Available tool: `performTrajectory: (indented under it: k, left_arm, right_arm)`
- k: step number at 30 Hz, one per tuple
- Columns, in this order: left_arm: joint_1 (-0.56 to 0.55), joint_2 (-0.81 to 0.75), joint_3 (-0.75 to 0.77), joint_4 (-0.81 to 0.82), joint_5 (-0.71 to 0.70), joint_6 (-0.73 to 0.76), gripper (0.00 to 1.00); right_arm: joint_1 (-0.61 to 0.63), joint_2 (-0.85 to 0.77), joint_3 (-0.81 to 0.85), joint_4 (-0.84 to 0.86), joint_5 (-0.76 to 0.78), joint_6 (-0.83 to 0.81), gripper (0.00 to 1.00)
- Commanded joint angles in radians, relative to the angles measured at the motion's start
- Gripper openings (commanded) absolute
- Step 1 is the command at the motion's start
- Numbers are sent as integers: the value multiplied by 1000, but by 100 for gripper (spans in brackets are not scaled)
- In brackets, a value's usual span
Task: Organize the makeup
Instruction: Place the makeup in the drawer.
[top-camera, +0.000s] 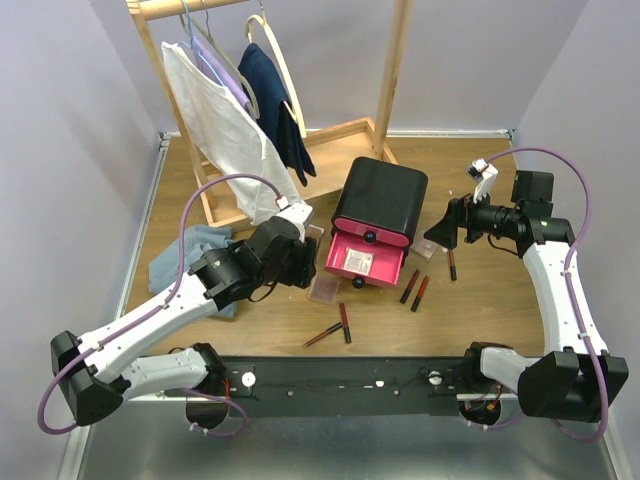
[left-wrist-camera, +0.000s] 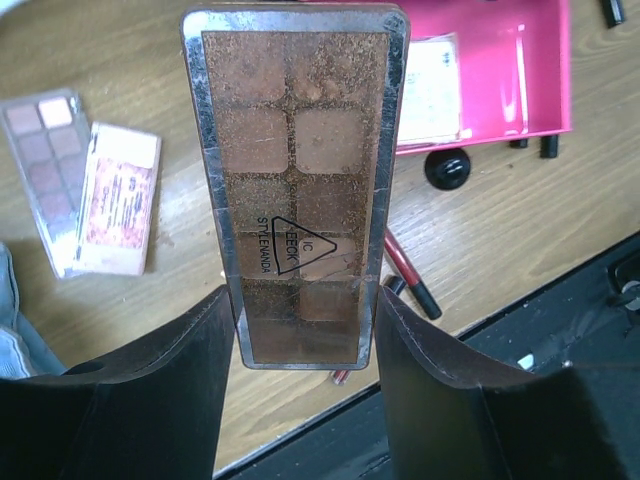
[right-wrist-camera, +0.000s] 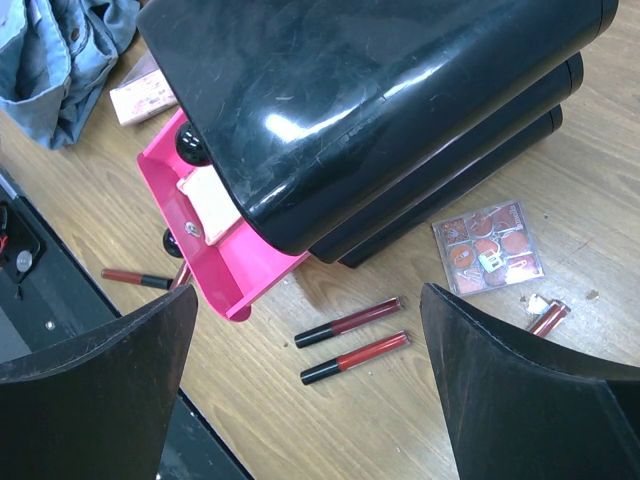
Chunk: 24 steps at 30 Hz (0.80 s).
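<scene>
The eyeshadow palette (left-wrist-camera: 295, 190) is clamped at its near end between the left gripper's (left-wrist-camera: 305, 300) jaws, held above the surface (left-wrist-camera: 500, 230) near the open pink drawer (left-wrist-camera: 500, 90). The right gripper (right-wrist-camera: 308, 290) hovers with its jaws spread wide over two lip tubes (right-wrist-camera: 348, 320) beside the black box (right-wrist-camera: 380, 100).

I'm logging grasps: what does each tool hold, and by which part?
The left tool clamps the brown eyeshadow palette across its long edges near one end. The right tool, open, holds nothing.

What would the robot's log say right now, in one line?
left end effector: holds palette | right end effector: open, empty | drawer: open
</scene>
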Motion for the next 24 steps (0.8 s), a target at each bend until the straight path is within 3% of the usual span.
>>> performTrajectory:
  k: [1, 24]
  left_arm:
    - [-14, 21, 65, 38, 38, 90, 20]
    - [-62, 149, 183, 13, 24, 208, 19]
  right_arm:
    - [-8, 7, 26, -6, -26, -17, 100]
    - [-8, 28, 33, 2, -24, -23, 100]
